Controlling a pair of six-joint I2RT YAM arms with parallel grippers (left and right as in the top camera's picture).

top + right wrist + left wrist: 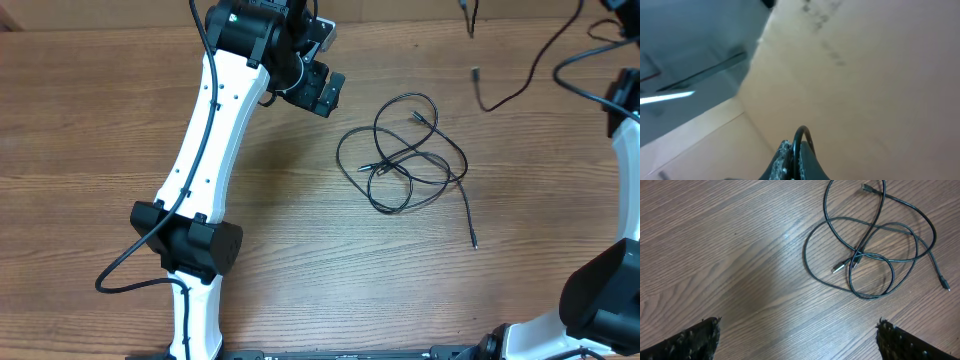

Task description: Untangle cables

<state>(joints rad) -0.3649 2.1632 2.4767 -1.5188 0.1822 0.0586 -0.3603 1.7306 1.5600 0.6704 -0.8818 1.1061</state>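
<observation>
Cables point(405, 150): probably limp and light, tangled at table point(300, 250) centre, right of the wide-open left claw point(797, 340); best taken near a plug. Right claw point(794, 152) pinches a thin black loop point(802, 128).

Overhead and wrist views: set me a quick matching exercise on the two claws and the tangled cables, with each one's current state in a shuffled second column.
Things:
1. left claw
2. right claw
3. tangled cables

States:
A. lying in crossed loops on the table
B. shut on a black cord
C. open, holding nothing

Pairs: 1-C, 2-B, 3-A
</observation>
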